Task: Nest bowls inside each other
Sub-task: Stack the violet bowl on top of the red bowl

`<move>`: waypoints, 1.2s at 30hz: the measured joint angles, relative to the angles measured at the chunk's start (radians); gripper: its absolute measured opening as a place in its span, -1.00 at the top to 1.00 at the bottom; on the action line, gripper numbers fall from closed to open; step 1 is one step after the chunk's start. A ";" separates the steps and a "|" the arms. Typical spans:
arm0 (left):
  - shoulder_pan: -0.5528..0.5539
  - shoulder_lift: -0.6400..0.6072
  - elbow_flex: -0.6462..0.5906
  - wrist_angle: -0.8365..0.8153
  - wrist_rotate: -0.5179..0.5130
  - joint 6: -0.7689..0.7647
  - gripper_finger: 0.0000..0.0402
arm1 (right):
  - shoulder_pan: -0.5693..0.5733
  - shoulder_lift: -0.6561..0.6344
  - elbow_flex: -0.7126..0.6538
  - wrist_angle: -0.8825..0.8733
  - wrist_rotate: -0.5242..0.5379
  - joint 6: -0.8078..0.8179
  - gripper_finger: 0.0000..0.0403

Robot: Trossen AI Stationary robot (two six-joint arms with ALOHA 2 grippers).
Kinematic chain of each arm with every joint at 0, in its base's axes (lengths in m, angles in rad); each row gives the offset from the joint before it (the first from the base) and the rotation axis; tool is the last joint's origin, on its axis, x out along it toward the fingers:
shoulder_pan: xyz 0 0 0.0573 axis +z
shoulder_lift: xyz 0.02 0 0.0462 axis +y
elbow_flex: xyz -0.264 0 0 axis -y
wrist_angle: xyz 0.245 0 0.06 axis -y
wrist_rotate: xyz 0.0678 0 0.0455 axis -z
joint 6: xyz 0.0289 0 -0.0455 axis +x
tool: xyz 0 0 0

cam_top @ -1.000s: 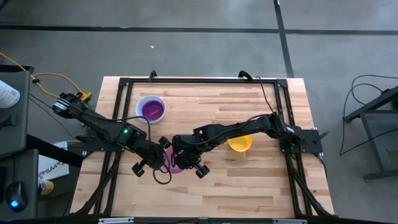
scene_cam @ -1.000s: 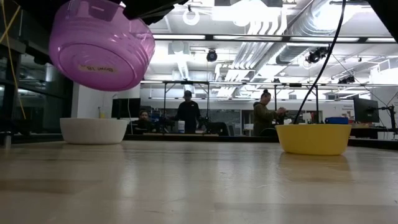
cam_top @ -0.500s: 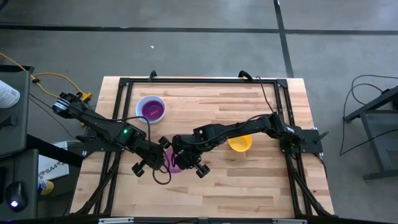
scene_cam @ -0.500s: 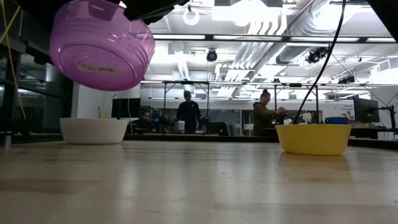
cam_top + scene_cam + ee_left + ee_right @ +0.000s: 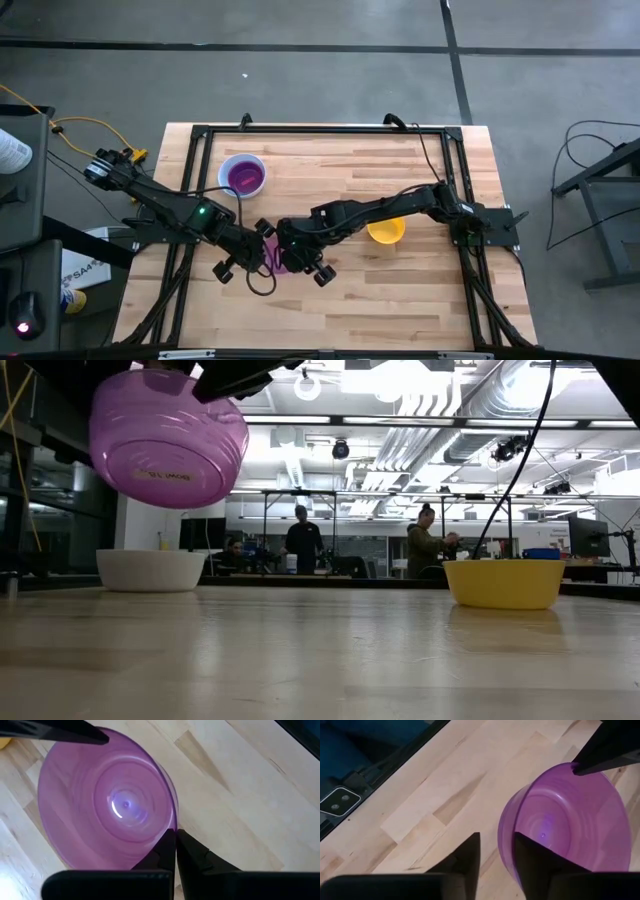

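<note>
At left, left gripper (image 5: 175,837) pinched tight on rim of purple bowl (image 5: 107,800), held up off the table (image 5: 420,290). Beside it, right gripper (image 5: 495,851) parted astride the opposite rim.
</note>
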 joint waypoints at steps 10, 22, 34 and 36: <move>0.000 0.000 0.000 -0.006 0.000 -0.015 1.00 | -0.001 0.000 0.000 0.012 0.030 0.006 0.23; 0.000 0.002 -0.001 -0.006 -0.013 -0.014 1.00 | -0.005 -0.031 0.005 0.043 0.053 0.001 0.11; 0.000 -0.007 -0.001 -0.032 -0.029 -0.040 1.00 | -0.012 -0.046 0.002 -0.029 0.083 0.019 0.10; 0.000 -0.007 -0.001 -0.050 -0.030 -0.046 1.00 | -0.017 -0.062 0.002 -0.036 0.119 0.019 0.10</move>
